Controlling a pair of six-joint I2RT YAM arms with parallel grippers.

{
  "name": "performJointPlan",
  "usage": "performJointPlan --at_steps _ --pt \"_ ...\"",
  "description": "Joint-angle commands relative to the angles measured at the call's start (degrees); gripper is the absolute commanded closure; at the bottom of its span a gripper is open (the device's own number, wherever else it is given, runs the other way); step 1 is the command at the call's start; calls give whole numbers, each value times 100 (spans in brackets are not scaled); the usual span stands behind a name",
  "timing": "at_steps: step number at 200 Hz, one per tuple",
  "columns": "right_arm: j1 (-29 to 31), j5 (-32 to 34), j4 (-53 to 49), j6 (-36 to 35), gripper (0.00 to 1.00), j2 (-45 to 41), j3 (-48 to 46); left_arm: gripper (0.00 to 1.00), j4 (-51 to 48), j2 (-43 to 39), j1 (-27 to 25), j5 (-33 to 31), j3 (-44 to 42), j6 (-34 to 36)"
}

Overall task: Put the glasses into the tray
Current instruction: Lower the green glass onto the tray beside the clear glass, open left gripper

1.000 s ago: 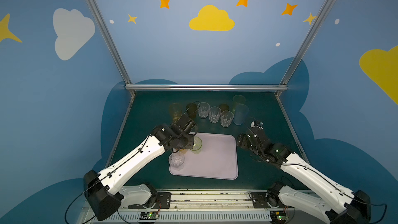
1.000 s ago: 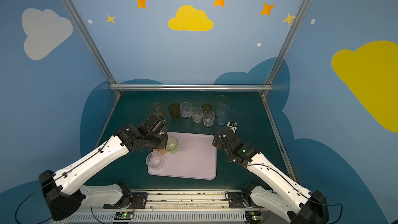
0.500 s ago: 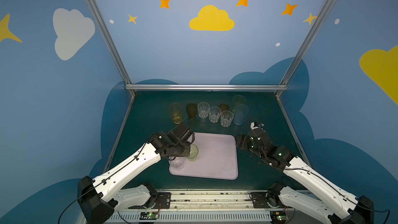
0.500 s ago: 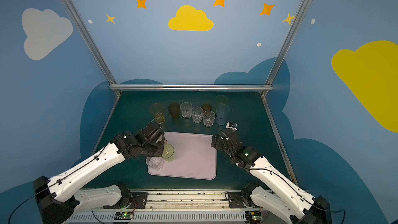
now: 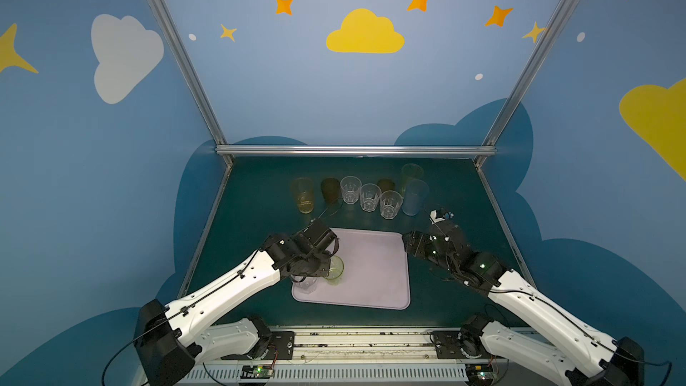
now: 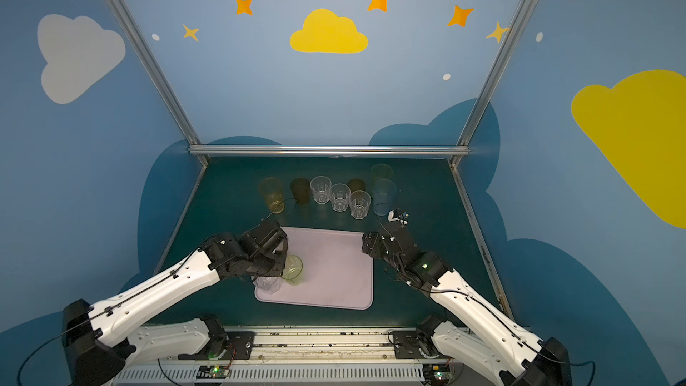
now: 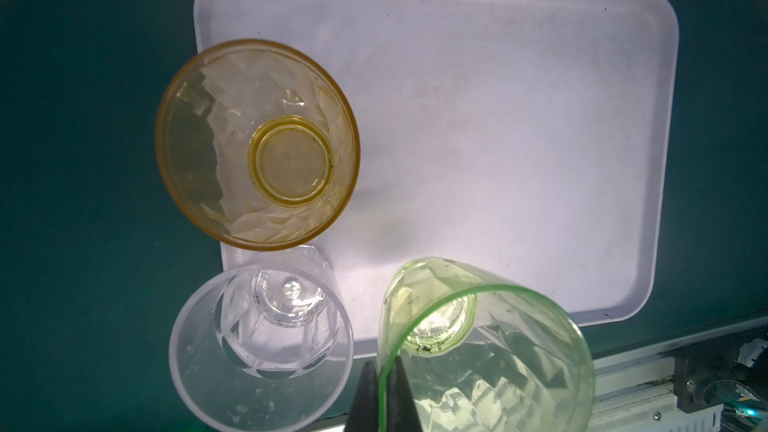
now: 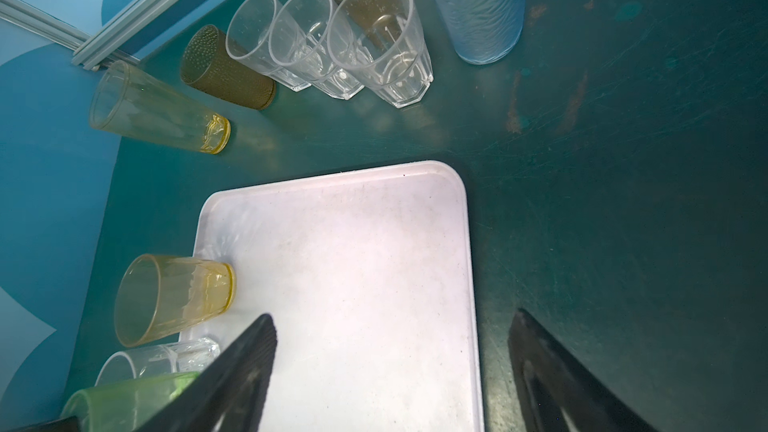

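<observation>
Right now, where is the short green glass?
In both top views the green glass is over the tray's near-left part, rim pinched by the left gripper, beside a clear glass.

- Left tool (image 5: 326, 271) meets the short green glass (image 5: 337, 272) near the tray's (image 5: 375, 272) 8 o'clock corner, just beside a clear glass (image 5: 306, 284).
- Right tool (image 5: 407, 245) hovers at the tray's 2 o'clock corner.
- A row of glasses (image 5: 370, 196), eight in all, stands at 12 o'clock on the tabletop (image 5: 260, 235).

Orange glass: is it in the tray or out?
In. The orange glass stands upright with its base inside the tray, near a corner; only its wider mouth overhangs the edge.
</observation>
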Motion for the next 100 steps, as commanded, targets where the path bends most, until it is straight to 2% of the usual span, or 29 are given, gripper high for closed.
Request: performJointPlan --at_steps 1,100 --pt "-24 -47 106 43 13 -70 -58 96 109 -42 -46 -82 -117 -119" --pt "-25 -107 115 72 13 -28 -50 96 355 64 -98 -219 -434 -108"
